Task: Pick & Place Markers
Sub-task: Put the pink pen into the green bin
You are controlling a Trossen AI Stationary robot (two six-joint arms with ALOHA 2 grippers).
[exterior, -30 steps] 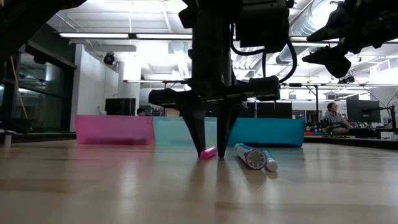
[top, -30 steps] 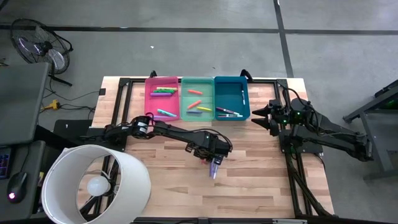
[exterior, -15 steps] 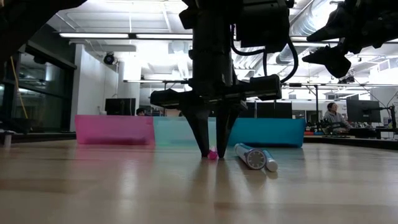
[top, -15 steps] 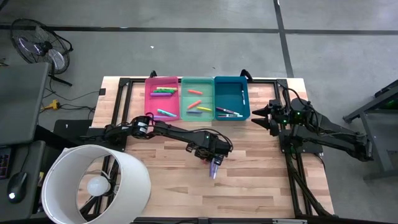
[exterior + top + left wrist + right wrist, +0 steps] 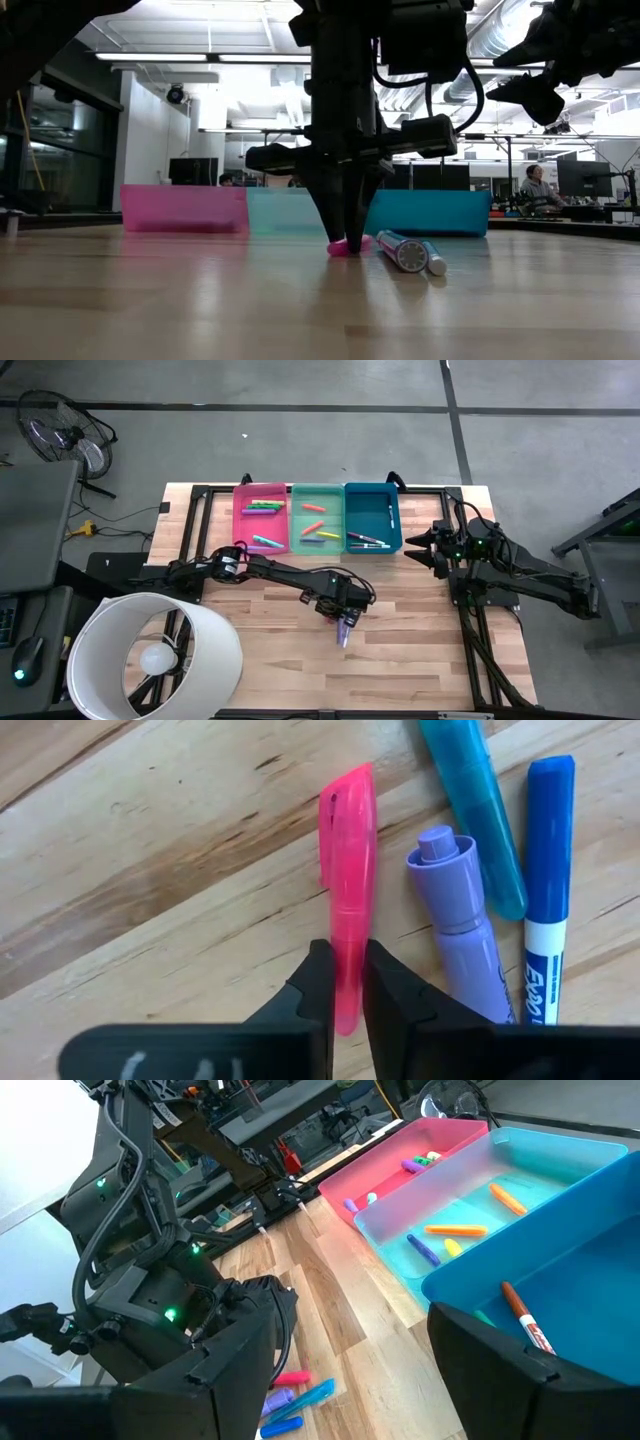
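My left gripper (image 5: 345,618) stands mid-table, pointing down, shut on a pink marker (image 5: 347,870) that lies on the wood. Right beside it lie a teal marker (image 5: 475,815), a purple marker (image 5: 462,940) and a blue-and-white marker (image 5: 545,870). A pink bin (image 5: 260,515), a green bin (image 5: 317,520) and a blue bin (image 5: 373,518) stand in a row at the far edge, each with several markers inside. My right gripper (image 5: 415,548) waits open in the air by the blue bin's right end. My left gripper pinches the pink marker's two long sides (image 5: 346,955) between its two fingers, near one end of the marker. The fingers (image 5: 335,215) come from above, pointing down, and lie across the marker. The marker lies flat on the table (image 5: 345,247).
A big white lampshade (image 5: 150,655) stands at the table's near left corner. A fan (image 5: 60,435) sits on the floor beyond the far left corner. In the low view a person (image 5: 535,185) sits in the room behind the table. Bare wood lies around the loose markers.
My left gripper has kept its place and shut its fingers on the pink marker, which before lay loose between them. The marker stays on the table.
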